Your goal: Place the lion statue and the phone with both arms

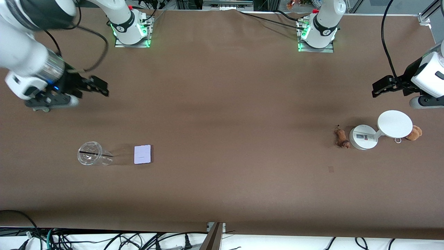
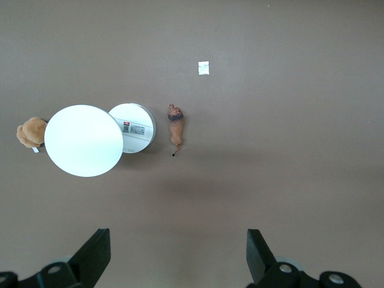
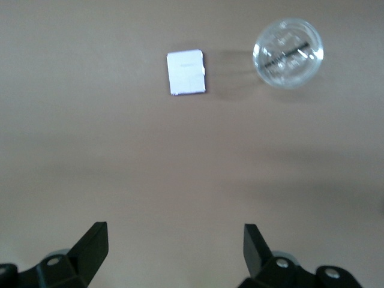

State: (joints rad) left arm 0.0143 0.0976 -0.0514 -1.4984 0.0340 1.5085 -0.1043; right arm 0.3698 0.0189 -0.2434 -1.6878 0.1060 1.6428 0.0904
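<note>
Beside the lion statue [image 1: 341, 138] stands a white stand [image 1: 363, 137].

Brown table [image 1: 222, 104] w/ phone [image 1: 142, 154], cup [image 1: 91, 153], lion statue [image 1: 341, 138], stand [image 1: 363, 137], plush [image 1: 414, 132].

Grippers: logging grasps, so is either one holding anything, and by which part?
Nothing is held: left gripper and right gripper are both open, over bare table.

clear plastic cup [image 1: 91, 157], white round stand [image 1: 378, 131], tan plush [image 1: 414, 133]
</note>
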